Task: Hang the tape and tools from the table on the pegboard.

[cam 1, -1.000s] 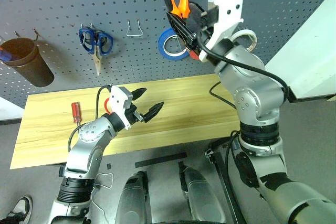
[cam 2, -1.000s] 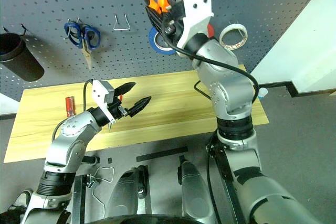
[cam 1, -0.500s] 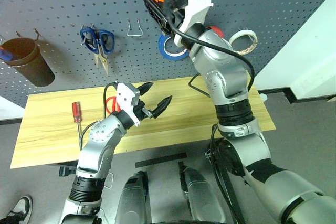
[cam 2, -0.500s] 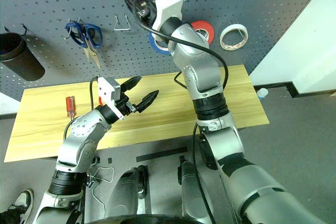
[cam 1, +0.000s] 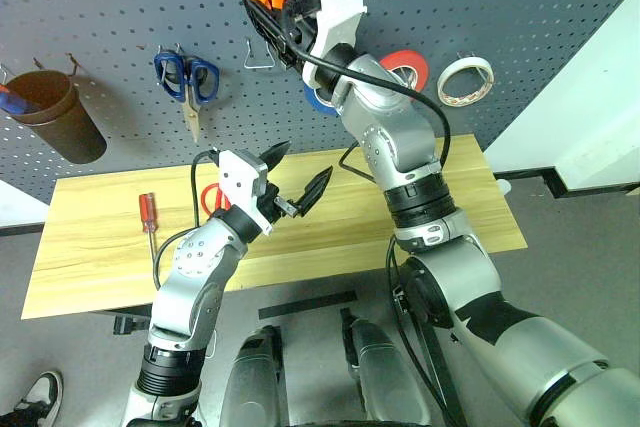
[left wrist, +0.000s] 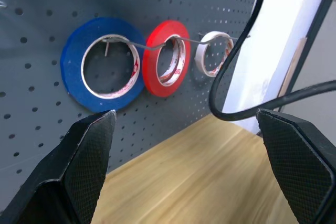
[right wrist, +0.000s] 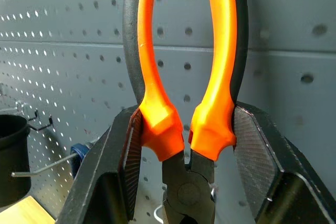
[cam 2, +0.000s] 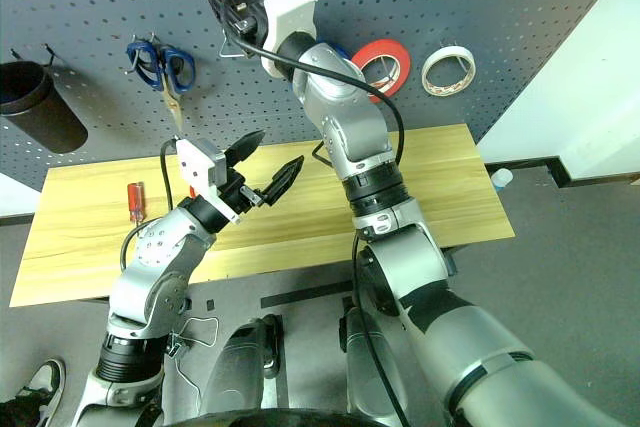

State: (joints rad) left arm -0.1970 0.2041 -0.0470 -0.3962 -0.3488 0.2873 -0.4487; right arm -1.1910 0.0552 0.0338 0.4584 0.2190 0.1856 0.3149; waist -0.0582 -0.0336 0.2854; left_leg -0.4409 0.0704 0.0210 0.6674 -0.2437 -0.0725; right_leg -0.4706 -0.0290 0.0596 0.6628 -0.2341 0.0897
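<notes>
Dark grey pegboard forms the backdrop, with one light wooden table below it. Three tape rolls hang side by side, each on its own wire hook: one blue roll, one red roll and one cream-white tape, the tape farthest toward the robot's right. One pair of blue-handled scissors hangs on the board to the robot's left, next to one bare wire hook. One brown cup hangs at the board's far left. On the table lie one small red-handled screwdriver and one pair of red-handled scissors, the latter mostly hidden behind the left arm. The right gripper is raised close to the upper pegboard, its two fingers clamped on one pair of orange-and-black pliers just above the pivot, handles pointing up. The left gripper hangs above the table with its two fingers spread wide and nothing between them. One black cable loops across the left wrist view.
</notes>
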